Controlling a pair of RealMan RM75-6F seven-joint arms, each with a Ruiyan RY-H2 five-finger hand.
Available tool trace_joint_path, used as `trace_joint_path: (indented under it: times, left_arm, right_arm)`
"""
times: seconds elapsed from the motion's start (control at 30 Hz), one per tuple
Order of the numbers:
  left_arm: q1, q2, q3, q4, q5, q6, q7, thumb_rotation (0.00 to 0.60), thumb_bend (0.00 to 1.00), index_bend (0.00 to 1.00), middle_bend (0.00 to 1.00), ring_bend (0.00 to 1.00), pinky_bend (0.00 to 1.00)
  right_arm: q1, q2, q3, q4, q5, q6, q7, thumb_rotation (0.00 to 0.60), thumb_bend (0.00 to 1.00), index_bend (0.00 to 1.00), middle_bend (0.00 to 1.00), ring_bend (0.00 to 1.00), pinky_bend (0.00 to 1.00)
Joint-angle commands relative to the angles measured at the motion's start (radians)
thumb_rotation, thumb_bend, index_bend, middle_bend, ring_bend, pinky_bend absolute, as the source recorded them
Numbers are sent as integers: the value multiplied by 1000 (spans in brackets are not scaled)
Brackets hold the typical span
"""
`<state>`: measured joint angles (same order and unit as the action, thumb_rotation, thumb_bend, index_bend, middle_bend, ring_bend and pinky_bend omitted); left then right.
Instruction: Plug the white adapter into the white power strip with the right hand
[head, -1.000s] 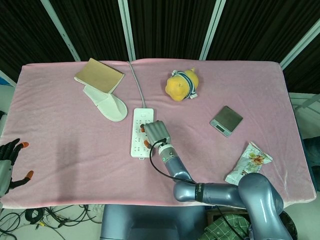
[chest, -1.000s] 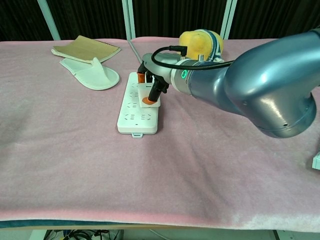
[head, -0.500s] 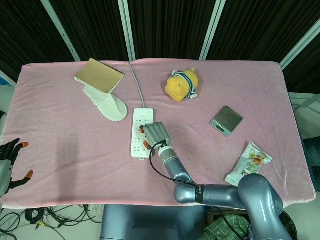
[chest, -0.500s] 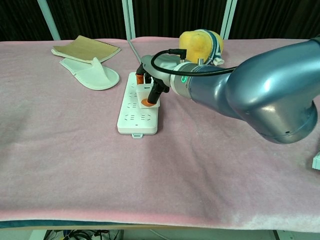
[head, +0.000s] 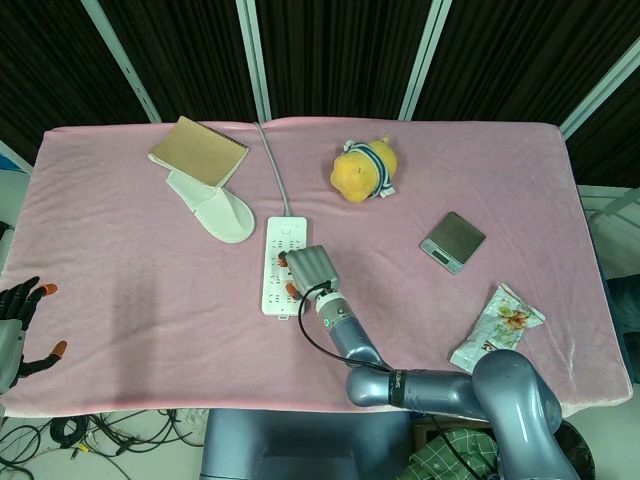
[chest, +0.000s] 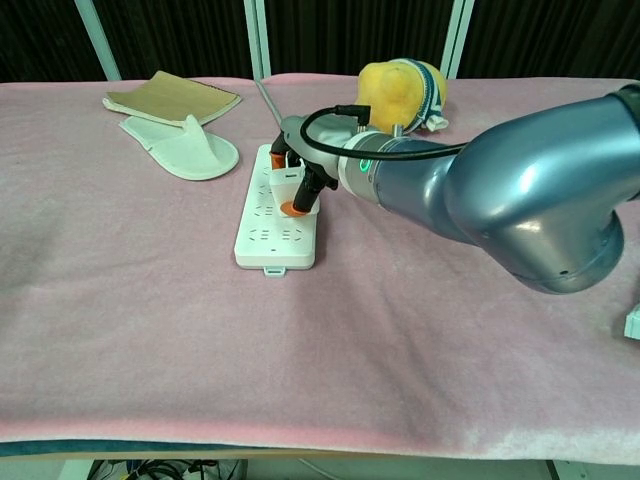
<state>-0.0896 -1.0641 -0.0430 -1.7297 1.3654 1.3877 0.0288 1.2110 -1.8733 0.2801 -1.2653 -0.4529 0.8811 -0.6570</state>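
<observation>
Right hand curled over white adapter, gripping it | adapter sat on white power strip, mid-length | right arm reached low across pink table | left hand fingers spread, above table's left edge.

Pink-covered table: power strip, slipper, notebook, plush, scale, snack bag.

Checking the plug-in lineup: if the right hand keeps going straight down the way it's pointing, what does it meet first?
Most likely the white power strip: the right hand holds the white adapter right over its sockets, though their exact gap is unclear.
</observation>
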Motion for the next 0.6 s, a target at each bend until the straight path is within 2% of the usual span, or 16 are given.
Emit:
trace_joint_path:
  times: [0.03, 0.37, 0.6]
  left_arm:
    - [0, 0, 0, 0, 0, 0, 0, 600, 279, 130, 22, 0, 0]
    - [0, 0, 1, 0, 1, 0, 2, 600, 279, 130, 22, 0, 0]
    - [0, 0, 1, 0, 1, 1, 4, 600, 279, 130, 22, 0, 0]
  right_arm:
    - [-1, 4, 3, -1, 17, -8, -6, 600, 337, 1000, 893, 823, 519]
    - [-5, 37, 9, -20, 85, -33, -20, 600, 336, 1000, 900, 828, 538]
    - [2, 38, -3, -17, 91, -41, -34, 600, 339, 1000, 907, 833, 538]
